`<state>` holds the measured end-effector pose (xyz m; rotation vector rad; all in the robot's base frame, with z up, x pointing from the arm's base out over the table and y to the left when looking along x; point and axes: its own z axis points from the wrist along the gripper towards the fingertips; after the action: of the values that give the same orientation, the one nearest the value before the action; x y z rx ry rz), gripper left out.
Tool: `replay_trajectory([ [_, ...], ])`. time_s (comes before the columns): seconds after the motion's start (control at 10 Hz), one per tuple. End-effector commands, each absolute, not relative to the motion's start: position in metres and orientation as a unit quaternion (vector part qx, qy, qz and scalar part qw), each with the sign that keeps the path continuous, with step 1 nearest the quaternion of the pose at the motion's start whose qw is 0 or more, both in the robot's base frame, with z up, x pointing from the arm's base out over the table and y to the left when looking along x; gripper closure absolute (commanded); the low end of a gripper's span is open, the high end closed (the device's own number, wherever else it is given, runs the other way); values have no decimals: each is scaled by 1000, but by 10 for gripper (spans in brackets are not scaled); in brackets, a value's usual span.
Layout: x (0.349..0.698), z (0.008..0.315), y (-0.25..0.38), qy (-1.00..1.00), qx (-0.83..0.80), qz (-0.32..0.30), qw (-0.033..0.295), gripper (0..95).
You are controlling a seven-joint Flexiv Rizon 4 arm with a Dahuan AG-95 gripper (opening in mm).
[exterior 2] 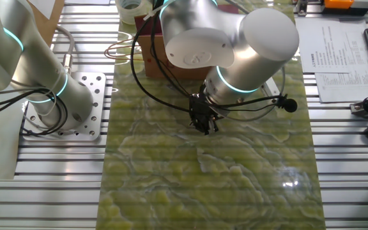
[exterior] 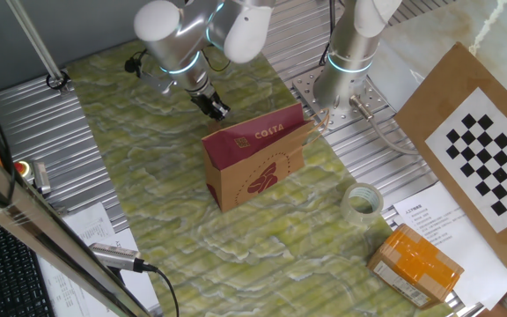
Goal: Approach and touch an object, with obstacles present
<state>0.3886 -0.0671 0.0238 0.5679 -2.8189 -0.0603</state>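
A Costa paper bag (exterior: 255, 161), maroon on top and brown below, stands upright in the middle of the green marbled mat (exterior: 148, 176). In the other fixed view only part of the bag (exterior 2: 151, 56) shows behind the arm. My gripper (exterior: 216, 108) points down over the mat, just behind the bag's upper left corner and a short gap from it. In the other fixed view the gripper (exterior 2: 204, 121) hangs low over the mat, in front of the bag. Its dark fingers look closed together and hold nothing.
A clear tape roll (exterior: 361, 201) lies right of the bag at the mat's edge, also in the other fixed view (exterior 2: 130, 7). An orange box (exterior: 416, 262) sits at the front right. A checkerboard panel (exterior: 491, 158) lies at the right. A second arm's base (exterior: 341, 84) stands behind the bag.
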Motion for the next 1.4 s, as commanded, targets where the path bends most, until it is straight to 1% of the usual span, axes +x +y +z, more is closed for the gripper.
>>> replay_trajectory([
  [0.1,389,23,-67,-972,194,-20,132,950],
  [0.7,389,24,-67,-973,187,-14,131,950],
  [0.8,390,24,-67,-974,186,-13,126,950],
  [1.0,391,26,-67,-977,187,-9,102,950],
  [1.1,391,26,-67,-977,188,-8,98,950],
  [1.4,391,28,-67,-976,189,-2,105,950],
])
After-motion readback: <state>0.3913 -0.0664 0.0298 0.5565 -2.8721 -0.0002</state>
